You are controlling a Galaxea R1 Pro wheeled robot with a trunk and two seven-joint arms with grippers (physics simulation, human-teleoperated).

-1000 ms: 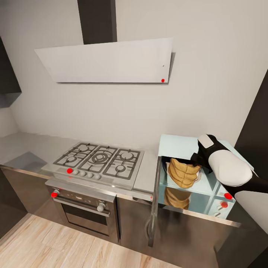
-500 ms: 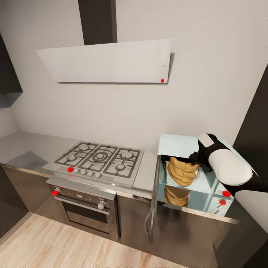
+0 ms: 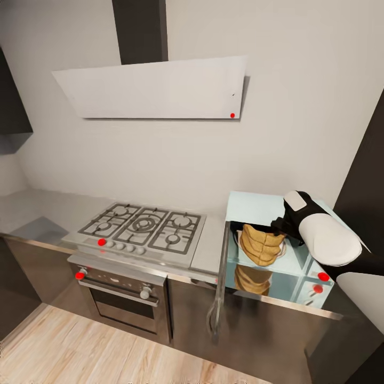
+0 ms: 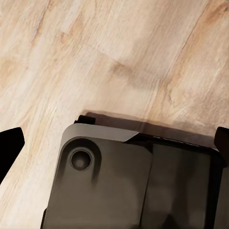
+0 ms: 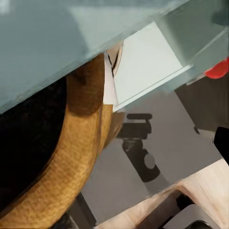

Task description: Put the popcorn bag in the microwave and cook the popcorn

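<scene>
Sitting inside the microwave, popcorn bag touches right end effector.

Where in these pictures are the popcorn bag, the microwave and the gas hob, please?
popcorn bag (image 3: pixel 261 246): head view, on its crumpled tan side.
microwave (image 3: pixel 253 205): head view, on its pale mint-blue top.
gas hob (image 3: pixel 143 226): head view, on the middle burner's grate.
</scene>
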